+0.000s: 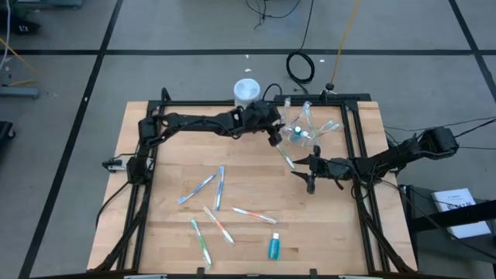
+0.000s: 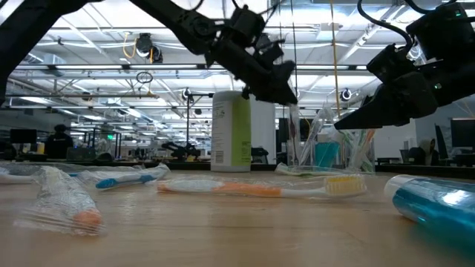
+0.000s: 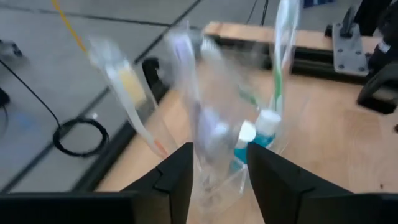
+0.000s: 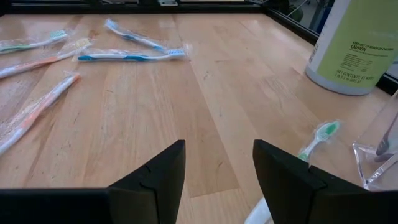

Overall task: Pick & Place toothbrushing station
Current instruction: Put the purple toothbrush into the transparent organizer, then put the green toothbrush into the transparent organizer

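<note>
The clear cup (image 1: 299,133) stands near the table's far right and holds several wrapped toothbrushes and teal toothpaste tubes (image 3: 267,124). My left gripper (image 1: 276,139) hovers just left of it, part open and empty. My right gripper (image 1: 304,174) is open and empty, low over the table on the near side of the cup. A green toothbrush (image 1: 286,157) lies flat between the two grippers. Several wrapped toothbrushes (image 1: 219,188) and a teal tube (image 1: 274,248) lie flat on the near half of the table. My left gripper holds nothing between its two fingers (image 3: 180,180); the cup shows through the gap between them. The fingers slant down from the table's left. The green toothbrush lies below them (image 2: 292,122), on the table, by the cup.
A tall white-and-green canister (image 1: 246,91) stands at the far edge, left of the cup. A black frame (image 1: 353,132) borders the table. Cables lie on the floor beyond the far edge. The bare wood left of the loose toothbrushes is free room.
</note>
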